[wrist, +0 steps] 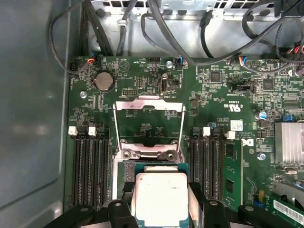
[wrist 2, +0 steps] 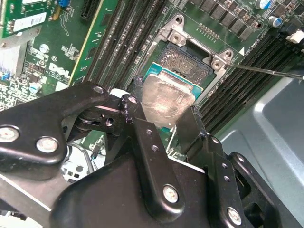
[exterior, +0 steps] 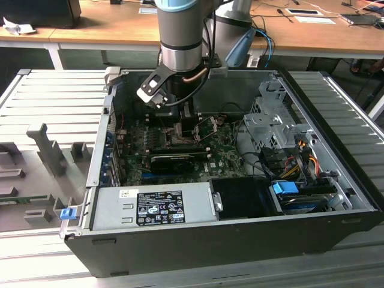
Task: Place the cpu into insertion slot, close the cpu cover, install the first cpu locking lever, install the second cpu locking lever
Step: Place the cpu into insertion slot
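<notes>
The tool (wrist: 161,213) pinched the square cpu (wrist: 160,194) between its fingers, metal top upward, partly over the insertion slot (wrist 2: 186,64).

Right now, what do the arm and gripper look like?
Arm: grey cylindrical segments, light-blue joint cap, silver band, copper-coloured cable looped at the wrist. Gripper: black, jointed link fingers with silver screws.

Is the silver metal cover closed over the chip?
No: in the first wrist view the cpu cover stands open, clear of the cpu held in the gripper.
</notes>
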`<control>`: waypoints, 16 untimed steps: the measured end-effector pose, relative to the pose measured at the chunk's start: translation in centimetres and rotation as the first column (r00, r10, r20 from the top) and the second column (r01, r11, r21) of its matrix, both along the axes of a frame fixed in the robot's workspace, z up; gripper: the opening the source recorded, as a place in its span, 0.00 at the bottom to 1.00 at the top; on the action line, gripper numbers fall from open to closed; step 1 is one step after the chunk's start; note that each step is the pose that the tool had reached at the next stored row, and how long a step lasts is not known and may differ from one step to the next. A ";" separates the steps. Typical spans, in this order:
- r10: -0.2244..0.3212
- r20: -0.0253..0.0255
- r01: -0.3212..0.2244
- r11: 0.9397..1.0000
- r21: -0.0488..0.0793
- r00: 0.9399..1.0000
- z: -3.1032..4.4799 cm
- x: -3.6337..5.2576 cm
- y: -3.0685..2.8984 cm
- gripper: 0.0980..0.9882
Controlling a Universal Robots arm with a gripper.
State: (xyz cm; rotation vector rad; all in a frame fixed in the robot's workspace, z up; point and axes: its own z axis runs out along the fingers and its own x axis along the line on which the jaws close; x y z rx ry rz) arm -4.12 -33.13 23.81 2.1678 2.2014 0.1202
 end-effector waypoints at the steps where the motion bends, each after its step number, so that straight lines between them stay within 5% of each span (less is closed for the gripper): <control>1: 0.000 0.000 0.000 1.000 0.000 1.000 -0.08 -0.15 0.03 0.48; 16: -0.004 0.000 0.004 1.000 0.000 1.000 -2.45 -0.69 0.70 0.48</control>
